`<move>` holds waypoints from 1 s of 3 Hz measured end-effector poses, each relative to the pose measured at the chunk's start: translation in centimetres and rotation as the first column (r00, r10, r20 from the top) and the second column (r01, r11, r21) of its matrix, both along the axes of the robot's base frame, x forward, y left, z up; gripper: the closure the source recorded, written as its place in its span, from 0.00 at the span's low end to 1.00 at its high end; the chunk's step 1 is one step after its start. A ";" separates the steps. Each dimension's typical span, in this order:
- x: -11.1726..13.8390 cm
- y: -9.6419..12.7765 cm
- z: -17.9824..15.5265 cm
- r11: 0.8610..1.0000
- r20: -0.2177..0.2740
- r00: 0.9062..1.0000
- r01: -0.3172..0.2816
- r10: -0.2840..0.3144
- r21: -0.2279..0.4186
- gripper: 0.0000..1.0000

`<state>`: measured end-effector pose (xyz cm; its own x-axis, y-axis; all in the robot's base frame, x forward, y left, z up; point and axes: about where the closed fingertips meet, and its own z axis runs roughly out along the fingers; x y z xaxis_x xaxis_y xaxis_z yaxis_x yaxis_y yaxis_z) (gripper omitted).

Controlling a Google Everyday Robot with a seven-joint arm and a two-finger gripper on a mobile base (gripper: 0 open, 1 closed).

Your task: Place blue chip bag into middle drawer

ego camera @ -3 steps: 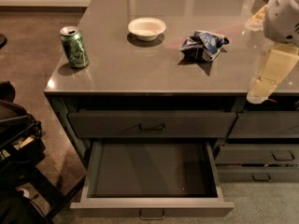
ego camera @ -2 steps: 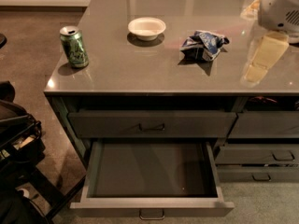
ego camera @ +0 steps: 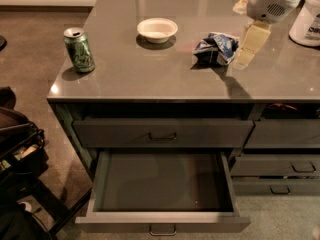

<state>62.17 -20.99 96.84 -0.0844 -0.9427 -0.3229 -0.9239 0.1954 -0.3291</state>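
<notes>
The blue chip bag (ego camera: 216, 48) lies crumpled on the grey counter (ego camera: 150, 74), right of centre. The gripper (ego camera: 248, 46) hangs from the white arm at the upper right, its pale fingers (ego camera: 251, 42) pointing down just to the right of the bag, close to it but apart. The middle drawer (ego camera: 162, 186) stands pulled out below the counter, with a dark floor, greenish walls and nothing in it. The closed drawer (ego camera: 162, 133) above it has a matching front and a small bar handle.
A green drink can (ego camera: 78, 50) stands at the counter's left. A white bowl (ego camera: 157, 29) sits at the back middle. A white container (ego camera: 307, 19) is at the far right. Narrower drawers (ego camera: 280, 166) stack to the right. Dark bags (ego camera: 20, 149) lie on the floor, left.
The gripper has moved up and to the left across the counter, from near its front right edge to just beside the chip bag. The bag, can and bowl have not moved.
</notes>
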 end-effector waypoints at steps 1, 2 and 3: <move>4.8 1.2 -2.1 0.999 0.017 0.999 -0.033 0.033 0.029 0.00; 8.5 3.0 -4.4 0.996 0.031 0.998 -0.051 0.049 0.076 0.00; 11.4 4.4 -7.6 0.994 0.017 0.998 -0.055 0.054 0.099 0.00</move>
<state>73.58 -16.62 89.19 -0.0284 -0.9091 -0.4156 -0.9295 0.1770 -0.3237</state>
